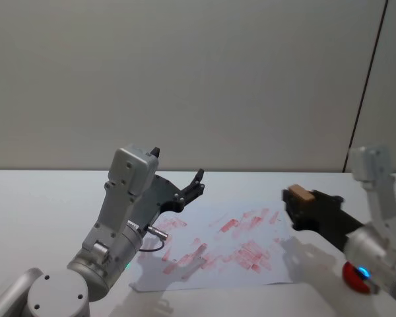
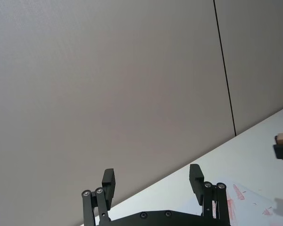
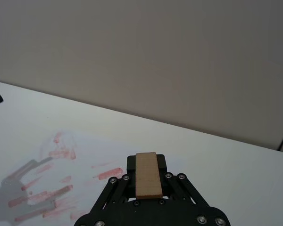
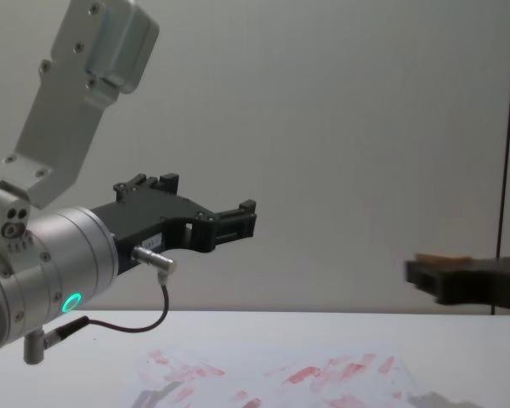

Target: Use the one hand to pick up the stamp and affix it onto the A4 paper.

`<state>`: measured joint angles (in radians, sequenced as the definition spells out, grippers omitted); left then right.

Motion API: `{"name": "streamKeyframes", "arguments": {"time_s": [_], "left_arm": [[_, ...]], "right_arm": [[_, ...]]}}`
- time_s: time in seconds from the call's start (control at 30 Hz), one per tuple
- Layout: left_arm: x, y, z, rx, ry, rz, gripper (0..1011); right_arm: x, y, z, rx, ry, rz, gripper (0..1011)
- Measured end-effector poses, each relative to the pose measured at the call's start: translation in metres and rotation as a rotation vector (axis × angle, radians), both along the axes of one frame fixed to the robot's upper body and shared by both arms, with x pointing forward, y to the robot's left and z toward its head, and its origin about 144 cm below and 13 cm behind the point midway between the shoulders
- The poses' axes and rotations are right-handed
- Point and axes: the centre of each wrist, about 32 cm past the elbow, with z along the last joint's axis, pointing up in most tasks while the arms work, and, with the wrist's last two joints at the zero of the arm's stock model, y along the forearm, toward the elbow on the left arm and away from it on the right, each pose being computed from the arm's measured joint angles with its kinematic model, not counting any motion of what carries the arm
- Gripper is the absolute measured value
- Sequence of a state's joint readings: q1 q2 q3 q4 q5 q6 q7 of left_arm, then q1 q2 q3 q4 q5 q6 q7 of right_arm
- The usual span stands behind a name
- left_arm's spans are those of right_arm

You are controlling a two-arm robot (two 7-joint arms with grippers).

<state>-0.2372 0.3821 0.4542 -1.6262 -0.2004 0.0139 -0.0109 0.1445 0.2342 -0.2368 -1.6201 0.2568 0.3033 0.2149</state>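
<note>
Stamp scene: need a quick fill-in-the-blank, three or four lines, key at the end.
1. The stamp is held by the ____ gripper.
2. The left gripper has its fingers ____ with nothing between them.
3. The A4 paper carries stamp marks coloured ____.
4. In the chest view, both grippers are ____ the table, not touching it.

Missing words: right; open; red; above
</note>
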Motion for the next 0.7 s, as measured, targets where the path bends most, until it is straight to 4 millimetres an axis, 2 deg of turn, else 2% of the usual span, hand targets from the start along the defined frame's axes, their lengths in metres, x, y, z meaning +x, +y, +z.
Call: {"name": "streamKeyframes", "arguments": {"time_s": [0.2,0.7], "left_arm": [[0.0,0.0,0.0,0.0,0.0,0.0,1003],[0.0,0.0,0.0,0.0,0.0,0.0,1002]], "right_arm": [[-0.013,-0.018,-0.002,-0.026,-0.002,-0.033,219],[-0.029,-0.042,-0.006,-0.071,0.002,-0.077,219]]}}
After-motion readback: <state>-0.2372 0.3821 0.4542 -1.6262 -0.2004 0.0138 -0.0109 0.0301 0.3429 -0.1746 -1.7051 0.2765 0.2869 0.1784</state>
